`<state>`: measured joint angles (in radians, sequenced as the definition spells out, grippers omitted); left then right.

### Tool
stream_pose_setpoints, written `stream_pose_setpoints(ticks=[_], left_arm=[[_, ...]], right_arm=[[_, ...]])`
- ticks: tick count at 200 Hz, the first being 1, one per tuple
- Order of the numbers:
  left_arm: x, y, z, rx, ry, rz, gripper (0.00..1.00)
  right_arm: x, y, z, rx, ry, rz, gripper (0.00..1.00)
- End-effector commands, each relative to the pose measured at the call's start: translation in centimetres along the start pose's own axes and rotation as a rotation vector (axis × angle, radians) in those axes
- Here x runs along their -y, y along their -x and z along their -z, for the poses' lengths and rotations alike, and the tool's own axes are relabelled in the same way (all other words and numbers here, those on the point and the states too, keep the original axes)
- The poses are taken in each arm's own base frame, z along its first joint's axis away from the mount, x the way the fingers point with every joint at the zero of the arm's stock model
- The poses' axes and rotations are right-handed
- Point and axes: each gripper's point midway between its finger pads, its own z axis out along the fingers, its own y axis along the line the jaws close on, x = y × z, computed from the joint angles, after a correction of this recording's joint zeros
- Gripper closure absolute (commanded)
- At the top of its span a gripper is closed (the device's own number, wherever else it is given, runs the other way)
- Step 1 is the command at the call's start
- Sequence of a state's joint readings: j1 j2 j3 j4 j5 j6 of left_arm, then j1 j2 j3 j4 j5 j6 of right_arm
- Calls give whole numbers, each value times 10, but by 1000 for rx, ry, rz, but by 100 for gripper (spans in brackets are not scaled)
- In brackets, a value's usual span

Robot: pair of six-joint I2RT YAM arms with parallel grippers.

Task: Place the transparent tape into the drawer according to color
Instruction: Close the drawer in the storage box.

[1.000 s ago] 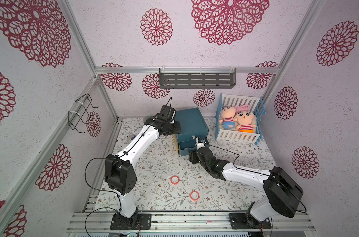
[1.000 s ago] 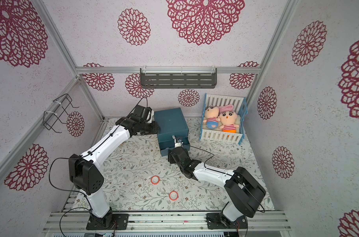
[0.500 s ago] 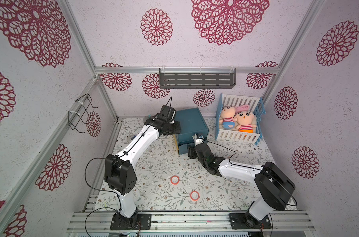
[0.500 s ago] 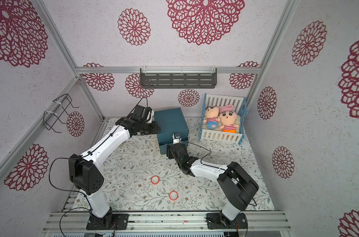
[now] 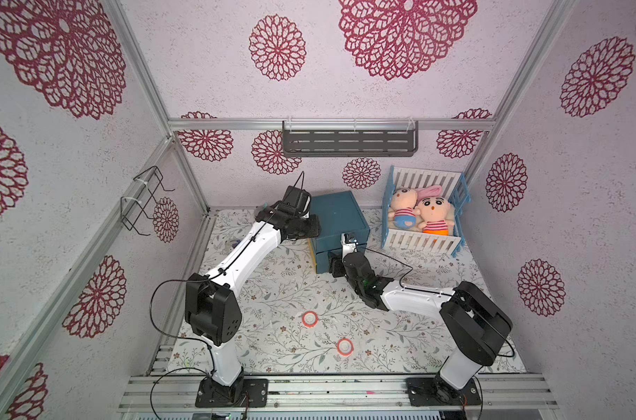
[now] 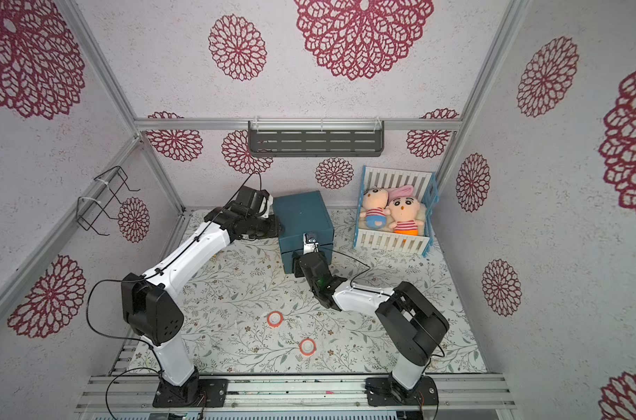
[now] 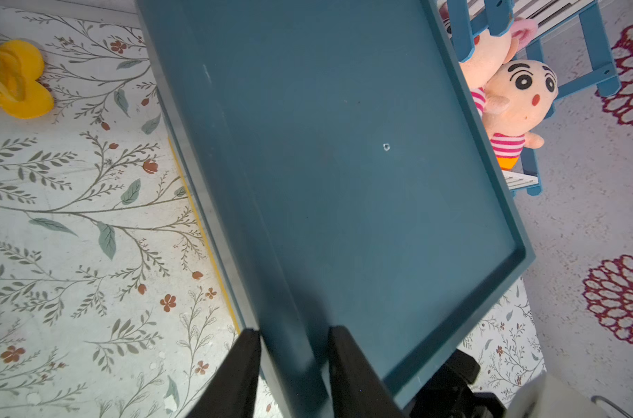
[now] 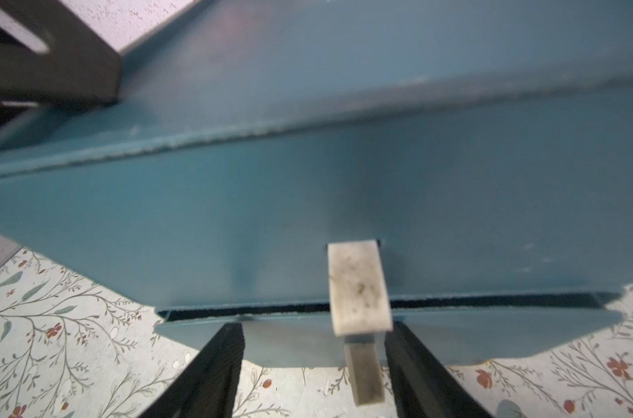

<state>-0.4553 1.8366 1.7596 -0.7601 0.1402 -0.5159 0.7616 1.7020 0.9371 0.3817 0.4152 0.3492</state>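
Observation:
Two red-orange transparent tape rings lie on the floral mat in both top views, one nearer the middle and one nearer the front. The teal drawer cabinet stands at the back. My left gripper is shut on the raised rim along the cabinet's left top edge. My right gripper sits low against the cabinet front, open. A whitish pull tab of the lower drawer hangs between its fingers, close to one of them. The lower drawer sticks out slightly.
A blue-and-white crib with two plush dolls stands right of the cabinet. A yellow toy lies on the mat left of the cabinet. A dark shelf hangs on the back wall and a wire rack on the left wall.
My right gripper has moved forward to the cabinet front, and the lower drawer looks pushed further in. The left arm has stayed on the cabinet's edge.

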Motion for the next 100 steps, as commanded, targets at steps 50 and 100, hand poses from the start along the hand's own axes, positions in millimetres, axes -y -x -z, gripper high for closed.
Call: stream_pose_setpoints(ticks=[50,100], left_arm=[[0,-6,9,-16,-7,-20,63],[-2,-6,10,-12,-1,-20,58]], right_arm=[[2,19,-4,88,-19,-13,31],[4,17,23,63,6,-81,29]])
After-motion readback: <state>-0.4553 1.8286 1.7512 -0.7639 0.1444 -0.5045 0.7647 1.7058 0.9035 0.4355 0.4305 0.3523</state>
